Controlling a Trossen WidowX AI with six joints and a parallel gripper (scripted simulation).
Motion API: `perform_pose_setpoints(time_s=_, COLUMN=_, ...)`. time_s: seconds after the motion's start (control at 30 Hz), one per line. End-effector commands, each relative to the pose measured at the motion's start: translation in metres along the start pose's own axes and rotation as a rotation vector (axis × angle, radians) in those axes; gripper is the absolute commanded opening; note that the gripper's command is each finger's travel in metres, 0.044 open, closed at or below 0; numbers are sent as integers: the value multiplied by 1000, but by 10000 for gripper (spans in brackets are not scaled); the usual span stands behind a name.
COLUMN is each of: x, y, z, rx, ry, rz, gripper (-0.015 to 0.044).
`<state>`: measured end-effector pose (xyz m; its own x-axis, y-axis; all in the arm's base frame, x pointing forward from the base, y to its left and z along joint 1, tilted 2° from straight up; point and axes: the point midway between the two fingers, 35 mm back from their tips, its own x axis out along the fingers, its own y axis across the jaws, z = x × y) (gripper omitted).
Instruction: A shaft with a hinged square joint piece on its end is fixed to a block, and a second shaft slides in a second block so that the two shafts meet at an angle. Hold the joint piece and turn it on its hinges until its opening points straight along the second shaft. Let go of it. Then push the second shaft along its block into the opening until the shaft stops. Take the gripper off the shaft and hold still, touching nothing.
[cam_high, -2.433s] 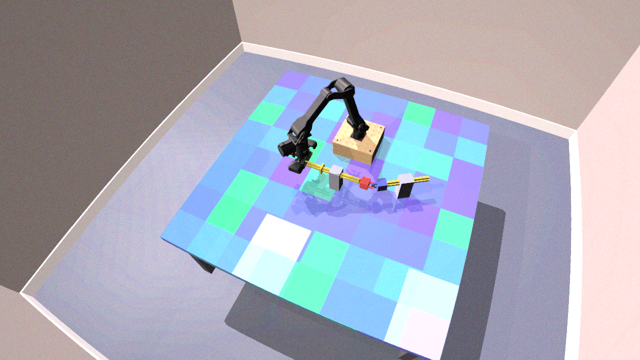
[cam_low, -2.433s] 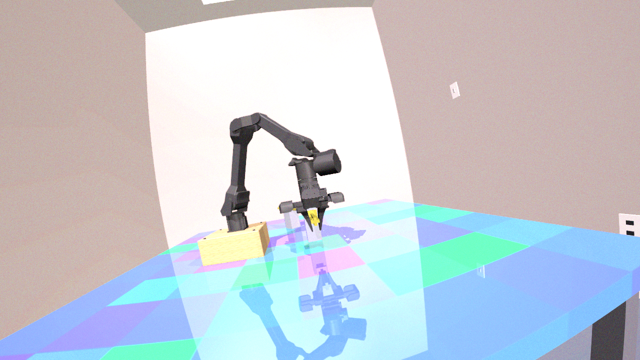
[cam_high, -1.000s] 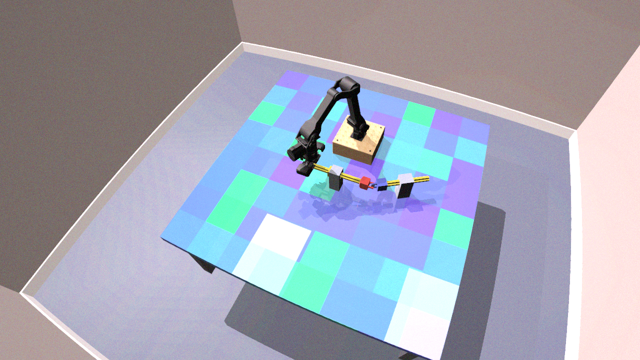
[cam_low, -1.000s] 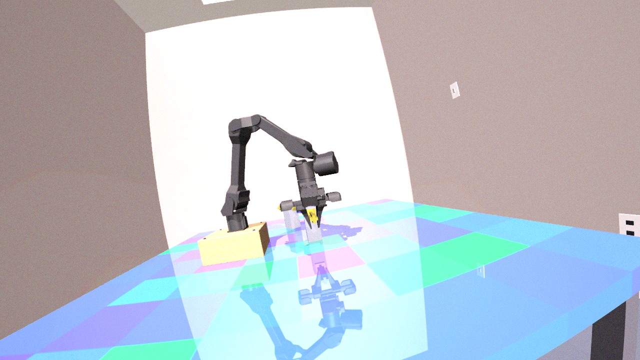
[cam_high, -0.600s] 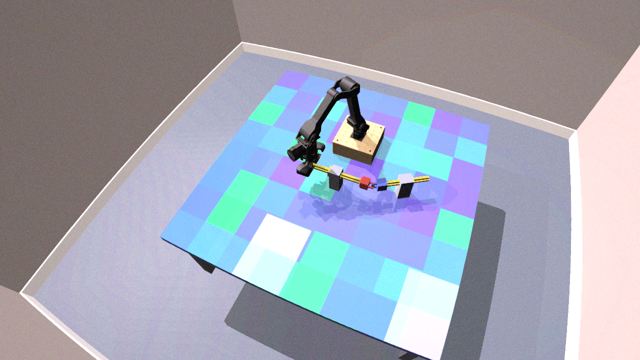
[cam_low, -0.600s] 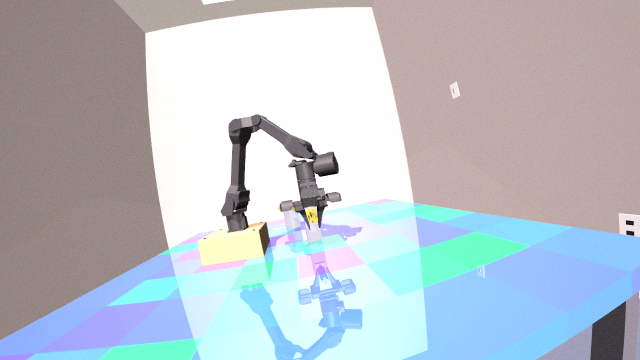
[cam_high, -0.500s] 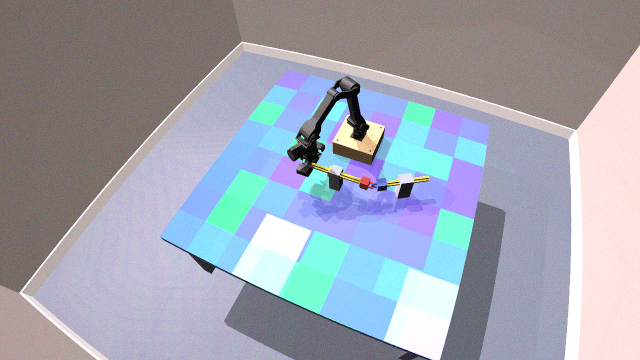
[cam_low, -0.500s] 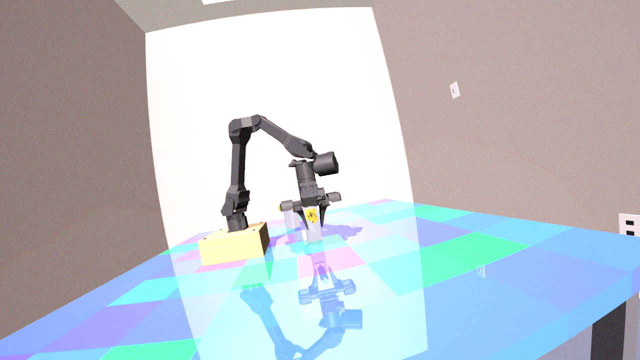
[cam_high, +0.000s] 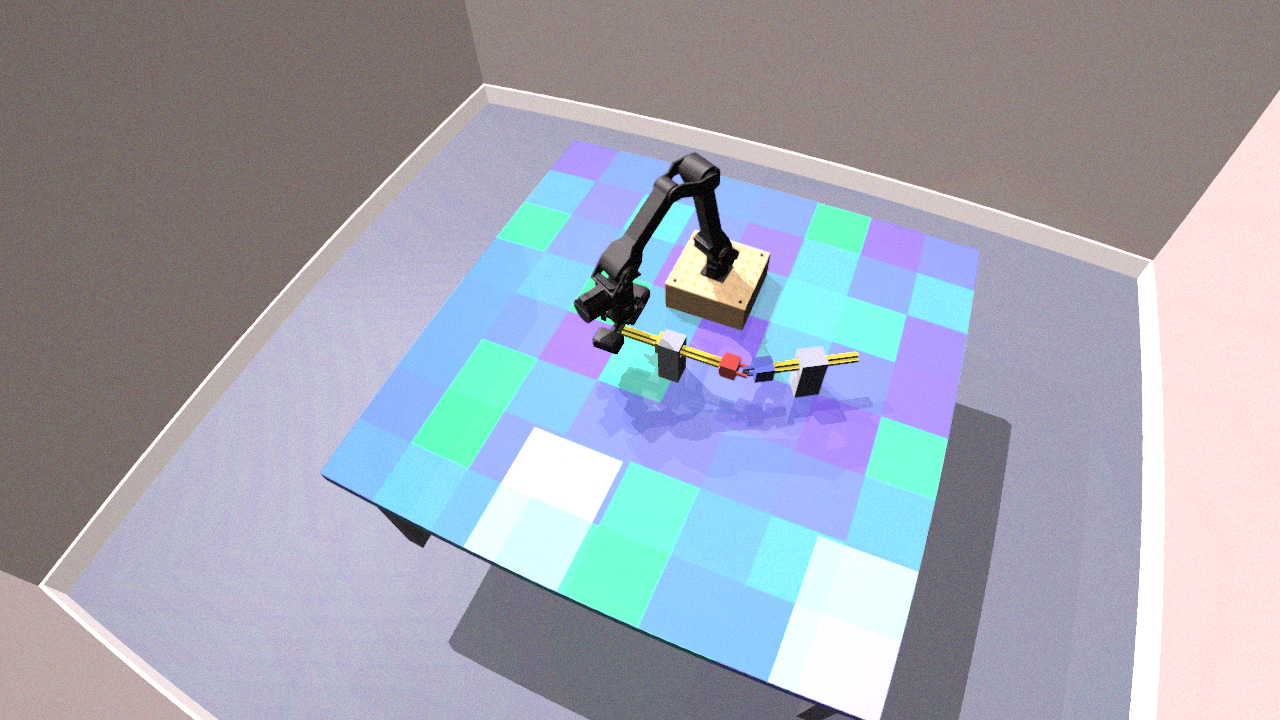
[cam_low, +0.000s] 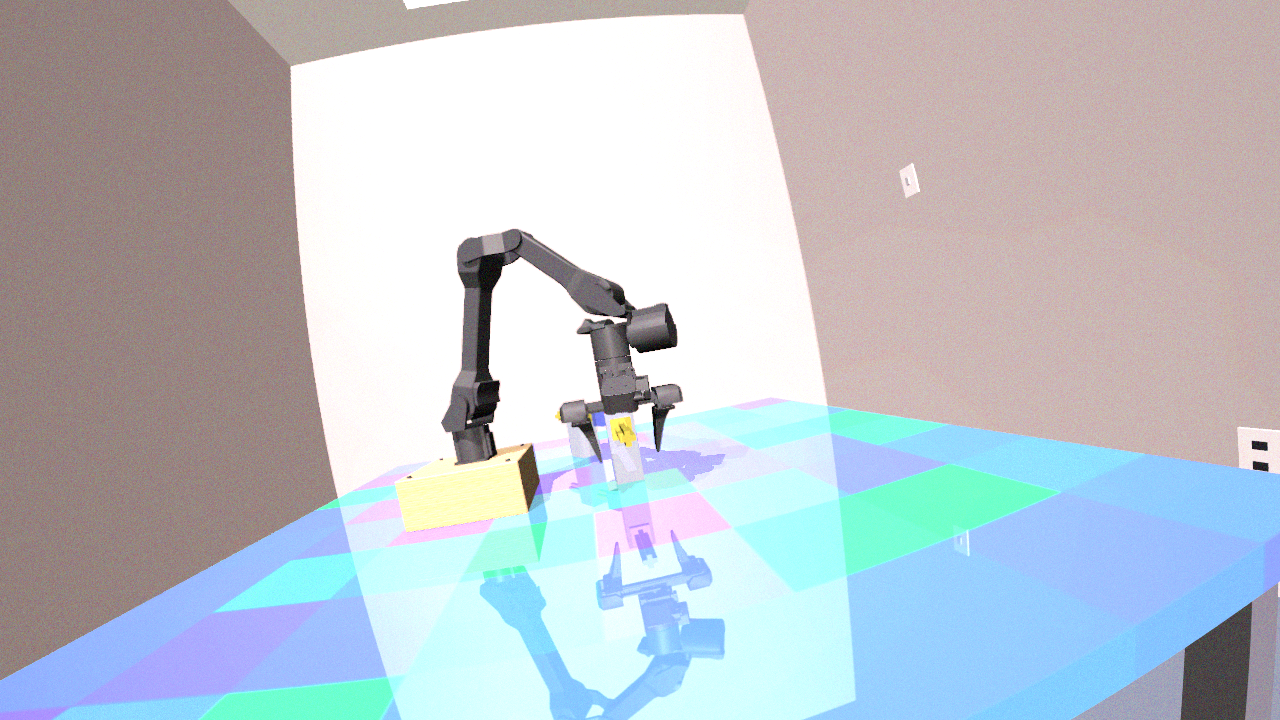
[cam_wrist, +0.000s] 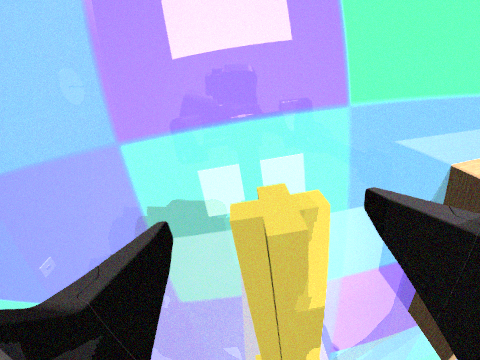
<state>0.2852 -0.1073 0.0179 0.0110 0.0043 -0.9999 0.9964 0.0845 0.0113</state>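
My gripper (cam_high: 615, 338) (cam_low: 630, 454) (cam_wrist: 269, 209) is open, one finger on each side of the second shaft's outer end, with a gap on both sides in the wrist view. The yellow second shaft (cam_high: 700, 354) (cam_low: 623, 430) (cam_wrist: 287, 280) runs through its grey block (cam_high: 670, 360) (cam_low: 629, 471). Its far end reaches the red square joint piece (cam_high: 730, 365), whose opening faces along this shaft. The red piece hangs by hinges on a blue piece (cam_high: 763, 369) at the end of the fixed yellow shaft (cam_high: 841, 359), held in the other grey block (cam_high: 810, 370). The depth inside the opening is hidden.
The arm's wooden base (cam_high: 707, 301) (cam_low: 465, 492) stands behind the second shaft's block; its edge also shows at the right of the wrist view. The patchwork table (cam_high: 644, 573) (cam_low: 966, 573) carries shadows and reflections of the arm.
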Motion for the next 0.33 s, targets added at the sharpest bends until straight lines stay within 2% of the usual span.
perform_pose_setpoints(time_s=0.0, x=0, y=0, z=0, rx=0, ry=0, rz=-1, gripper=440)
perform_pose_setpoints(time_s=0.13, x=-2, y=0, z=0, rx=0, ry=1, rz=0, gripper=440)
perform_pose_setpoints(time_s=0.23, x=-26, y=0, z=0, rx=-4, ry=11, rz=3, gripper=440)
perform_pose_setpoints(time_s=0.3, x=-28, y=0, z=0, rx=-4, ry=12, rz=3, gripper=440)
